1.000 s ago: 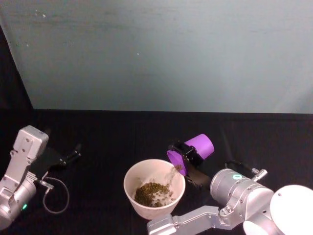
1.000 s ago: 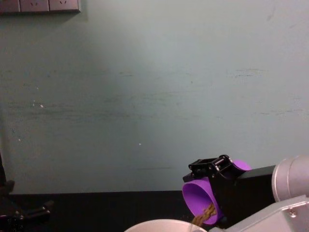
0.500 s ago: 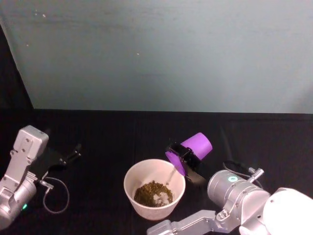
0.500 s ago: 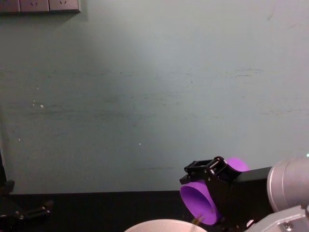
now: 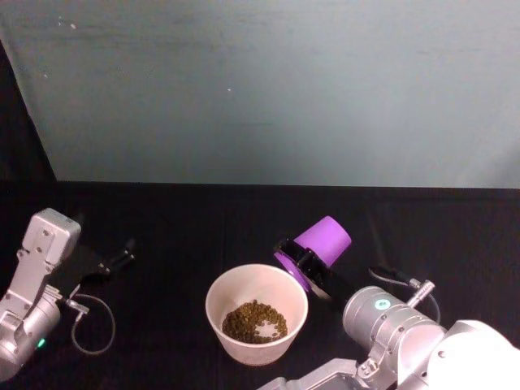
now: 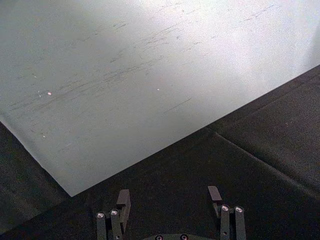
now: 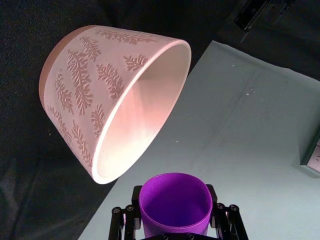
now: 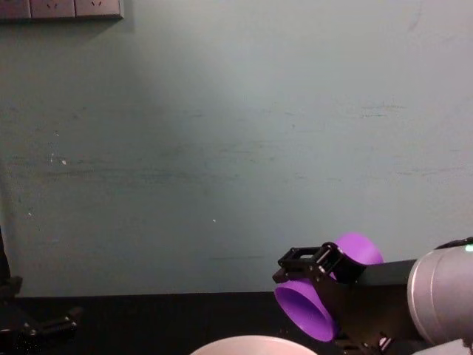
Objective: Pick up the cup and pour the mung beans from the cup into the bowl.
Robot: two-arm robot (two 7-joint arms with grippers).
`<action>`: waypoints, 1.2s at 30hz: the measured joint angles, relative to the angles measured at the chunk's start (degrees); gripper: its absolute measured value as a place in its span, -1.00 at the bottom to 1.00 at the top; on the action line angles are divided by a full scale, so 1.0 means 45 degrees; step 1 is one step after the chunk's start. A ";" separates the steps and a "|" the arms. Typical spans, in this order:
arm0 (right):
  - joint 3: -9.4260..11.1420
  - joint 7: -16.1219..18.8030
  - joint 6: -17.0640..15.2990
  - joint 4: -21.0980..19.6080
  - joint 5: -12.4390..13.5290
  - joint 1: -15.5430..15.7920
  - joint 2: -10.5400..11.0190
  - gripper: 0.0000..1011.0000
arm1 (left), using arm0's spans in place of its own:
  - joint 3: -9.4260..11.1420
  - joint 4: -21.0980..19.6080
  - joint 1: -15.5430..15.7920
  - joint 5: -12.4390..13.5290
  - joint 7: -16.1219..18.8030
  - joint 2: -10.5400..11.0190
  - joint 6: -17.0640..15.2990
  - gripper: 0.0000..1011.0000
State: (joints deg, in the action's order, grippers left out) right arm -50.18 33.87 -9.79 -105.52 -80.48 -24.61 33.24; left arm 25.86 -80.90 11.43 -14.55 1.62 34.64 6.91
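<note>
The purple cup (image 5: pixel 318 248) is tipped mouth-down over the right rim of the bowl (image 5: pixel 218 321), with my right gripper (image 5: pixel 305 262) shut on it. A heap of mung beans (image 5: pixel 253 320) lies in the bowl; none are falling. From the chest the cup (image 8: pixel 310 307) hangs just above the bowl's rim (image 8: pixel 251 343). In the right wrist view the cup (image 7: pixel 174 204) looks empty inside, held between the fingers, with the bowl (image 7: pixel 115 95), patterned with leaf prints, beyond it. My left gripper (image 5: pixel 122 253) rests open at the table's left, and the left wrist view shows its fingers (image 6: pixel 123 202) apart over the black cloth.
A black cloth (image 5: pixel 179 219) covers the table, and a pale teal wall (image 5: pixel 268 89) stands behind it. A thin cable loop (image 5: pixel 93 325) lies by my left arm. Wall sockets (image 8: pixel 59 9) sit high at the upper left of the chest view.
The stream of beans from the cup has stopped. The cup has tipped further, its base rising, and the right arm has shifted slightly.
</note>
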 joint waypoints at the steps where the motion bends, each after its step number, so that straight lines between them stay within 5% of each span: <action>1: 0.0001 -0.0047 0.0001 -0.0021 -0.0026 0.0005 0.0016 0.47 | 0.0000 0.0001 0.0000 0.0000 0.0000 0.0000 0.0000 0.99; 7: 0.0331 -0.0266 -0.0049 -0.0172 0.0418 0.0237 0.0032 0.47 | 0.0000 0.0000 0.0000 0.0000 0.0000 0.0000 0.0000 0.99; 13: 0.1349 -0.0827 -0.0402 -0.0612 0.1708 0.0911 0.0111 0.47 | 0.0000 0.0001 0.0000 0.0001 0.0000 0.0000 0.0000 0.98; 21: 0.4277 -0.2781 -0.0596 -0.1341 0.5692 0.2974 -0.0101 0.47 | 0.0000 0.0001 0.0001 0.0000 0.0000 0.0001 0.0000 0.99; 24: 0.6048 -0.3432 0.0122 -0.1355 0.8644 0.4014 -0.0556 0.47 | 0.0000 0.0001 0.0001 0.0000 0.0000 0.0000 -0.0001 0.98; 27: 0.6828 -0.3547 0.0511 -0.1283 0.9945 0.4414 -0.0782 0.46 | 0.0000 0.0001 0.0000 0.0000 0.0000 0.0000 -0.0001 0.98; 30: 0.7861 -0.3575 0.1082 -0.1055 1.1936 0.4868 -0.1148 0.47 | 0.0000 0.0001 0.0000 0.0001 0.0000 0.0000 -0.0001 0.98; 36: 0.8923 -0.3229 0.1597 -0.0427 1.4732 0.5155 -0.1766 0.47 | 0.0000 0.0001 0.0000 0.0000 0.0000 0.0000 0.0000 0.99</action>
State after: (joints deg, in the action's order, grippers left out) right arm -10.03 19.35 -2.60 -107.44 -14.18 -1.41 25.30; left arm 25.86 -80.90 11.43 -14.55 1.62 34.64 6.91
